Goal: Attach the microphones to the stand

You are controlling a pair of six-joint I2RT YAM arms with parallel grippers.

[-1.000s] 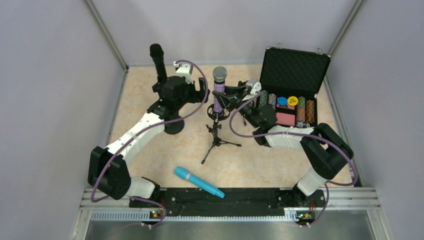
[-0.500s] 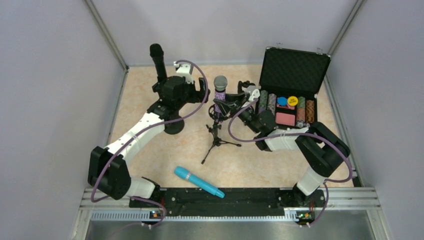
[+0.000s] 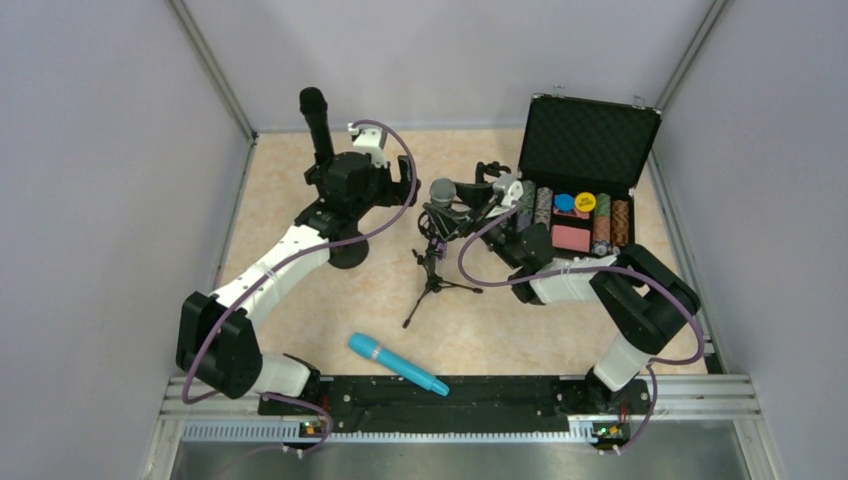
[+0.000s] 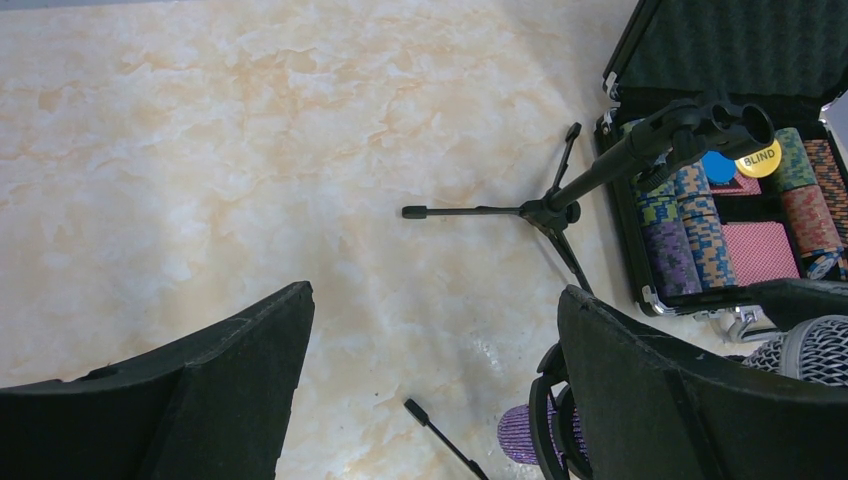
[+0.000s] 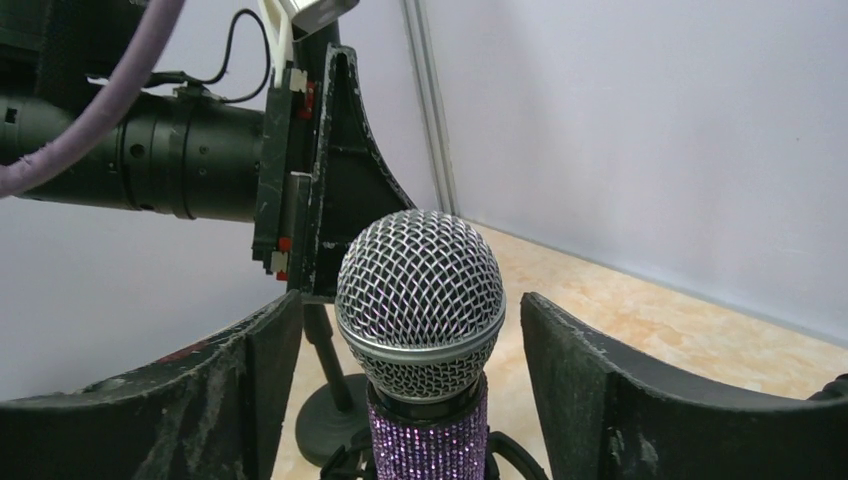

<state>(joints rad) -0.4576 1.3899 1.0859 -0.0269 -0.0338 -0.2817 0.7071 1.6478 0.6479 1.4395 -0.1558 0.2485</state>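
Between the parted fingers of the right hand (image 5: 410, 300) sits the purple glitter microphone (image 5: 420, 285), touching neither; further left, the left hand (image 4: 435, 295) hangs wide open

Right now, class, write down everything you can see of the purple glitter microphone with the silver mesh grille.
The purple glitter microphone has a rounded silver wire-mesh grille with a plain metal band, over a body crusted in tiny purple sparkles. It stands upright in the right wrist view, a black ring clip around its lower body. The right gripper is open, one black finger on each side with clear gaps. From above it sits left of the open black chip case.
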